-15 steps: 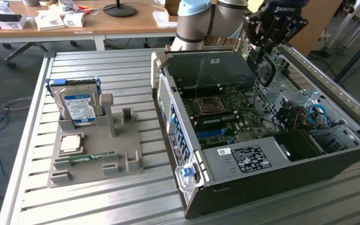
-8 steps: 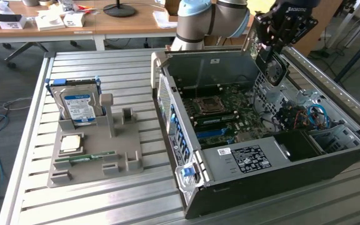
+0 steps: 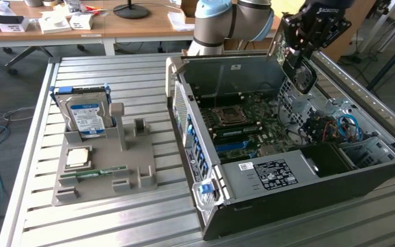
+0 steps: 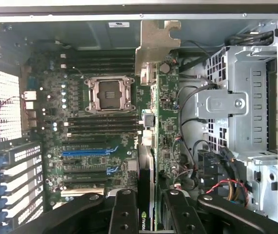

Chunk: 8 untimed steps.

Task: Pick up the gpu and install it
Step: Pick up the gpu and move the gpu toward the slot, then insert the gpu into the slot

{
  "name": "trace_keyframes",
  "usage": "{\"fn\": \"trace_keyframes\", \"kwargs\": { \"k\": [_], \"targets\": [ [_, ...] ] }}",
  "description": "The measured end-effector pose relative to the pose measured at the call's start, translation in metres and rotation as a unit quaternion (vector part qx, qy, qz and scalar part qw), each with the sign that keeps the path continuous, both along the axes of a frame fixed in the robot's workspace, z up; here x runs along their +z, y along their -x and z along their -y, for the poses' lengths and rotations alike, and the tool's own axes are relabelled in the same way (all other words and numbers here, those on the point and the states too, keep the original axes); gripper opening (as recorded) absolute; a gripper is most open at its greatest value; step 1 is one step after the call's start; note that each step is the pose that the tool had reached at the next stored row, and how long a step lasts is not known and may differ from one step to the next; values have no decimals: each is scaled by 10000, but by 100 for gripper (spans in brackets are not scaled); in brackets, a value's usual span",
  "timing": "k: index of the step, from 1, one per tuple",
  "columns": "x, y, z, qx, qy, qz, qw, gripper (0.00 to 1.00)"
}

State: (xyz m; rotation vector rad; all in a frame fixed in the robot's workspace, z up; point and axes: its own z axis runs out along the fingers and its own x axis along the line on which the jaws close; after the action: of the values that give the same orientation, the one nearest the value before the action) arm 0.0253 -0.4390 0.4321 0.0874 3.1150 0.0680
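Misalignment is your main risk: the gpu (image 3: 302, 77) hangs in the air above the open computer case (image 3: 287, 177), clamped between the fingers (image 4: 123, 209) of the gripper (image 3: 299, 54). In the wrist view it lines up over the motherboard (image 4: 104, 126) edge nearer the drive cage (image 4: 241, 107), well apart from the blue slot (image 4: 85, 152). Lowered skewed, its metal bracket (image 4: 156, 44) could catch the case wall, or its edge could snag the loose wires (image 4: 226, 187) rather than seat.
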Motion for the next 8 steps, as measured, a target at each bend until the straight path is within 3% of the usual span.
{"fn": "trace_keyframes", "kwargs": {
  "k": [8],
  "targets": [
    [0,-6,0,8,-1,0,10000,26]
  ]
}}
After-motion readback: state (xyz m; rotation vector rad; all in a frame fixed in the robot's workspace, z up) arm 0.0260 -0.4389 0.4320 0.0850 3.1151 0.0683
